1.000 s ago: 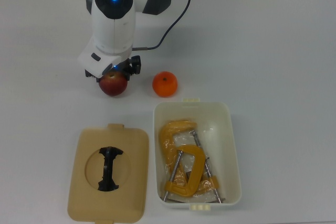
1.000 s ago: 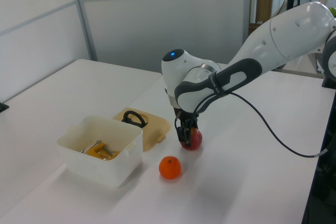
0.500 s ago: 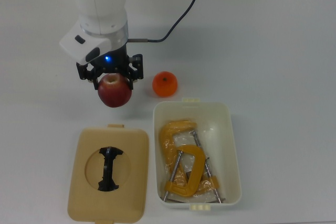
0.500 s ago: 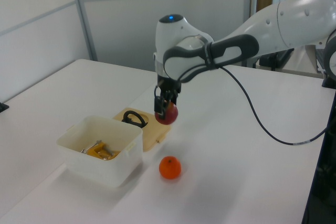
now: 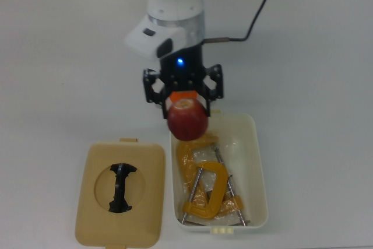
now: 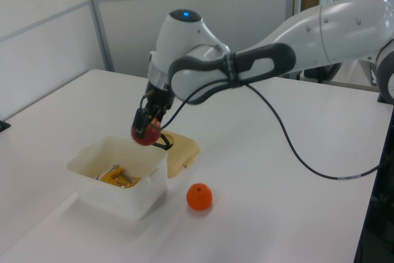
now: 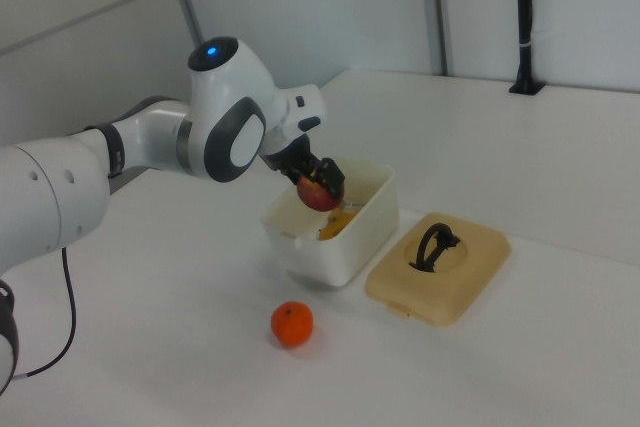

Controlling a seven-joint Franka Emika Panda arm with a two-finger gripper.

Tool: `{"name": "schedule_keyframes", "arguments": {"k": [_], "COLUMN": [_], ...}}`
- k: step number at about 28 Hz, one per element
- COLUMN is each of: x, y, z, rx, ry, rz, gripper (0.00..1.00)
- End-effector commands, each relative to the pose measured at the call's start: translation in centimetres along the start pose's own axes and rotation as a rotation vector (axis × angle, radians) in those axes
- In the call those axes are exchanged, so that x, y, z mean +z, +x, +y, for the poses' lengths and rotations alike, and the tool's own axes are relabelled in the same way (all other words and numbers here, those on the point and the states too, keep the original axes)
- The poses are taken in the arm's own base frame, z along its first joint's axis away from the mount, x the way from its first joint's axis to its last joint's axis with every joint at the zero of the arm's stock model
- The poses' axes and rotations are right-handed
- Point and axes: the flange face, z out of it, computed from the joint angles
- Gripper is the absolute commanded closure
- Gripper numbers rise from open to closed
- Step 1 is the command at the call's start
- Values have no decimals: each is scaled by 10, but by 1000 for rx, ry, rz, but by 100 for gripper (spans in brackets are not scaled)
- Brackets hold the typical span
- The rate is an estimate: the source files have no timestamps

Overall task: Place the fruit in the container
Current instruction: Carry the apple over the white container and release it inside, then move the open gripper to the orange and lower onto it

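My gripper (image 5: 186,108) is shut on the dark red apple (image 5: 187,120) and holds it in the air over the upper-left corner of the cream-white container (image 5: 258,161) in the top view. In the left view the apple (image 6: 146,133) hangs just above the tub's far rim (image 6: 117,177). The orange (image 6: 199,196) rests on the table beside the tub. In the top view only a sliver of the orange (image 5: 184,95) shows under the gripper. The right view shows the apple (image 7: 318,193) above the container (image 7: 345,237) and the orange (image 7: 292,324) in front of it.
Yellow-orange clamps (image 5: 204,185) lie inside the container. The flat tan lid (image 5: 119,193) with a black handle lies on the table at the tub's left in the top view. The arm's black cable (image 6: 308,152) trails over the table behind.
The gripper lifted the apple off the table, then carried it toward the top view's right and down, from beside the orange to above the container's corner. The orange stayed put.
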Motion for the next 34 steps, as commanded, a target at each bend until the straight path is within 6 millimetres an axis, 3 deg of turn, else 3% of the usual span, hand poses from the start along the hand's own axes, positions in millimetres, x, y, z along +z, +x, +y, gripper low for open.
{"name": "schedule_keyframes", "arguments": {"k": [1, 7, 9, 11, 13, 14, 15, 19, 28, 34], "x": [24, 47, 54, 60, 60, 59, 55, 31, -24, -25], "y": [2, -5, -8, -10, -10, -10, -9, -3, -22, -60], "z": [-19, -25, -25, -25, -25, -25, -25, -26, -14, -3], "rx": [-8, -25, -31, -46, -48, -48, -46, -45, -49, -167], "ry": [9, 5, 1, -13, -17, -17, -18, -18, -72, -85], "rz": [36, 7, -1, -9, -10, -10, -11, 13, -209, -504], "gripper": [82, 81, 78, 67, 47, 30, 0, 0, 0, 0]}}
